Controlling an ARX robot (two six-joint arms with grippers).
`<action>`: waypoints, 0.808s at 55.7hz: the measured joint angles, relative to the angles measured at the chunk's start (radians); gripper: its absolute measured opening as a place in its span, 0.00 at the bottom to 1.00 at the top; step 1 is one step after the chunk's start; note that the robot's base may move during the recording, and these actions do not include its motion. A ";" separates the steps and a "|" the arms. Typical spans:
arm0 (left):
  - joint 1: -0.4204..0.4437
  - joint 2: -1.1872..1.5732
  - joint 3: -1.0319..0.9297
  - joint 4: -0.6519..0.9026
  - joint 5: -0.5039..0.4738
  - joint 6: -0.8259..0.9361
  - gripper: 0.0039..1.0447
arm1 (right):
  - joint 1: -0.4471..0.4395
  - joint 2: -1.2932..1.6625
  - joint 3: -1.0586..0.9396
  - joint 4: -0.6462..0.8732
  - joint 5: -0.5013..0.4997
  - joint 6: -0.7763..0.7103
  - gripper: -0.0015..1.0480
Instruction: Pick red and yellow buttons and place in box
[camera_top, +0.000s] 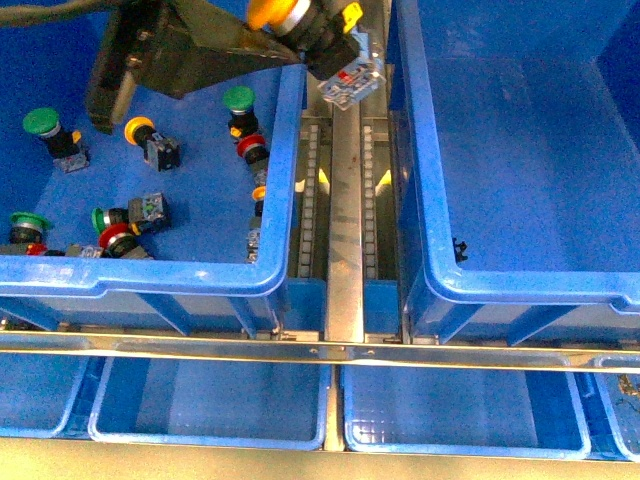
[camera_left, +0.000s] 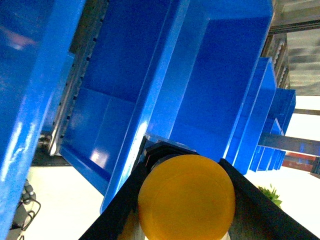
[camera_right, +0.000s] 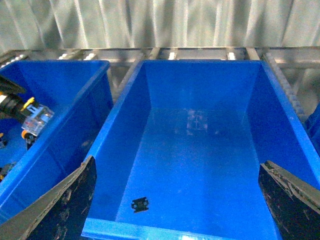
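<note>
My left gripper (camera_top: 290, 25) is shut on a yellow button (camera_top: 272, 10), held high above the right rim of the left crate (camera_top: 150, 275), with its clear switch body (camera_top: 348, 72) hanging over the gap. In the left wrist view the yellow cap (camera_left: 186, 197) fills the space between the black fingers (camera_left: 117, 212). More red buttons (camera_top: 252, 148) and yellow buttons (camera_top: 140, 130) lie in the left crate among green ones (camera_top: 42, 124). The box (camera_top: 530, 285) stands to the right. My right gripper (camera_right: 177, 200) hangs open over the box (camera_right: 200, 150), nothing between its fingers (camera_right: 65, 205).
A metal roller rail (camera_top: 343, 190) runs between the two crates. A small black part (camera_right: 140, 204) lies on the box floor. Shallow blue trays (camera_top: 210, 405) sit below the front rail. A corrugated metal wall (camera_right: 150, 25) stands behind the crates.
</note>
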 joint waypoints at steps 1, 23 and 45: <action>-0.008 0.007 0.004 0.005 0.000 -0.003 0.32 | 0.000 0.000 0.000 0.000 0.000 0.000 0.94; -0.104 0.147 0.087 0.076 -0.028 -0.124 0.32 | 0.000 0.000 0.000 0.000 0.000 0.000 0.94; -0.179 0.213 0.193 0.097 -0.042 -0.209 0.32 | 0.000 0.000 0.000 0.000 0.000 0.000 0.94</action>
